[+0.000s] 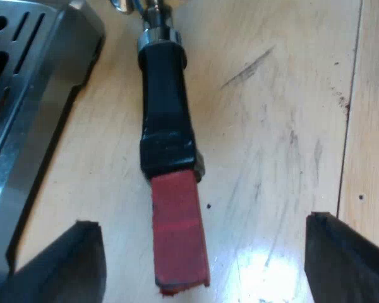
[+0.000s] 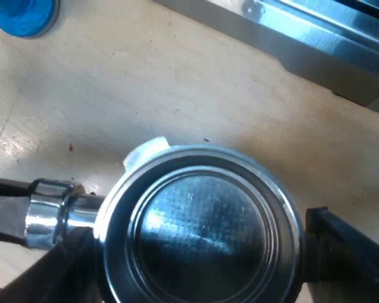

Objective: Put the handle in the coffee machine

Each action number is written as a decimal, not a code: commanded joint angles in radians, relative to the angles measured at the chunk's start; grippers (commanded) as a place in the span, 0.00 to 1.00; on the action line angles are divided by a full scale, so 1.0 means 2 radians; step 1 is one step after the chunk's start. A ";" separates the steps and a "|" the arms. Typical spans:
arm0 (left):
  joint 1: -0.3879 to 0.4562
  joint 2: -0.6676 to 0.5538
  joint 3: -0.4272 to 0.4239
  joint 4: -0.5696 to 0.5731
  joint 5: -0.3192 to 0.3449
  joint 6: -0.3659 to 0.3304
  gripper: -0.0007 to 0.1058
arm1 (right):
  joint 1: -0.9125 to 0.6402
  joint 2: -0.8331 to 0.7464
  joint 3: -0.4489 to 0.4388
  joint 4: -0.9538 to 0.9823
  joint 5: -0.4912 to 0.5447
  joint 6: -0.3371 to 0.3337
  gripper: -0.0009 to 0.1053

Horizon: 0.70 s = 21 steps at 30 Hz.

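Observation:
The metal holder lies on the wooden table. Its dark handle (image 1: 166, 123) ends in a red tip (image 1: 179, 237) that points toward my left gripper (image 1: 204, 252). That gripper is open, its fingers (image 1: 76, 262) wide apart on either side of the red end and not touching it. The holder's round basket (image 2: 201, 230) faces up between the fingers (image 2: 347, 252) of my right gripper (image 2: 192, 243). This gripper is open wide, with its fingers close against the basket's rim on both sides. The handle's metal collar (image 2: 47, 211) sticks out past one finger.
The espresso machine's steel base with its slotted drip tray (image 1: 19, 95) stands close beside the handle. Its metal edge (image 2: 316, 38) runs across beyond the basket. A blue tamper (image 2: 25, 16) stands on the table farther off. The wooden table (image 1: 284, 126) shows scuff marks.

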 commanded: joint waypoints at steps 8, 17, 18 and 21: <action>-0.013 0.076 -0.003 -0.027 0.007 0.003 0.63 | 0.000 -0.009 -0.006 -0.005 -0.005 -0.004 0.01; -0.013 0.136 -0.003 -0.067 0.007 0.003 0.63 | 0.000 -0.009 -0.006 -0.006 -0.006 -0.004 0.01; -0.013 0.141 -0.003 -0.069 0.007 0.003 0.63 | 0.000 -0.009 -0.006 -0.006 -0.006 -0.004 0.01; -0.013 0.164 -0.003 -0.074 0.007 0.003 0.63 | 0.000 -0.009 -0.006 -0.006 -0.006 -0.004 0.01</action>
